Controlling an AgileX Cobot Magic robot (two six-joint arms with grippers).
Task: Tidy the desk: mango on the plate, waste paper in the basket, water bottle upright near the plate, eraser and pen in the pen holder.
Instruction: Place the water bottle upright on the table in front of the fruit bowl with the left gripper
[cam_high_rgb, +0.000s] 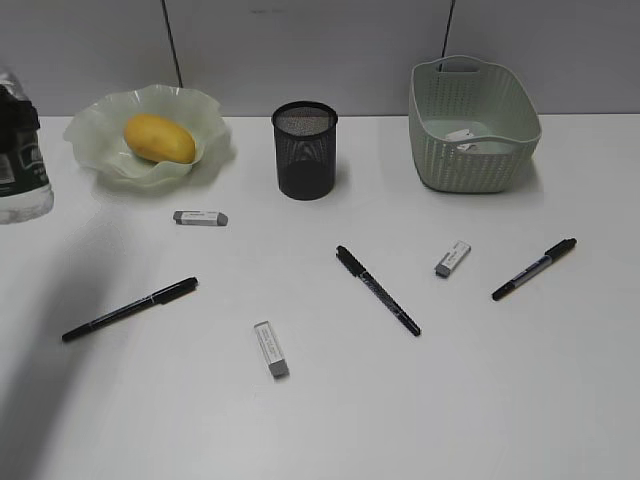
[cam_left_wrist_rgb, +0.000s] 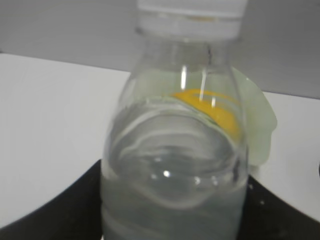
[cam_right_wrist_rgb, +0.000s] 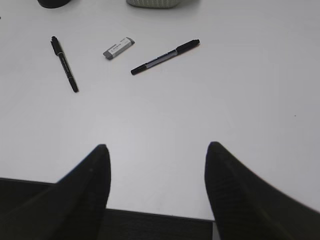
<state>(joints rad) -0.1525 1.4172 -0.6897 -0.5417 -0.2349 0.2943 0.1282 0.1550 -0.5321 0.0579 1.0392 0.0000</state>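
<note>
The water bottle (cam_high_rgb: 18, 160) is held upright in the air above the desk's (cam_high_rgb: 330, 420) left side, beside the plate (cam_high_rgb: 205, 112), which holds the mango (cam_high_rgb: 158, 138). My left gripper (cam_left_wrist_rgb: 174, 175) is shut on the bottle (cam_left_wrist_rgb: 175, 150), one dark jaw against each side. White waste paper (cam_high_rgb: 463, 137) lies in the basket (cam_high_rgb: 470, 165). The pen holder (cam_high_rgb: 305, 150) stands between plate and basket. Three erasers (cam_high_rgb: 200, 218) (cam_high_rgb: 271, 349) (cam_high_rgb: 452, 258) and three pens (cam_high_rgb: 130, 309) (cam_high_rgb: 377, 289) (cam_high_rgb: 534, 268) lie loose on the desk. My right gripper (cam_right_wrist_rgb: 158, 145) hangs open over bare desk, holding nothing.
A grey partition wall (cam_high_rgb: 330, 50) runs behind the desk. In the right wrist view, a pen (cam_right_wrist_rgb: 165, 56), an eraser (cam_right_wrist_rgb: 119, 47) and another pen (cam_right_wrist_rgb: 64, 63) lie ahead of the fingers, and the desk's near edge shows under them.
</note>
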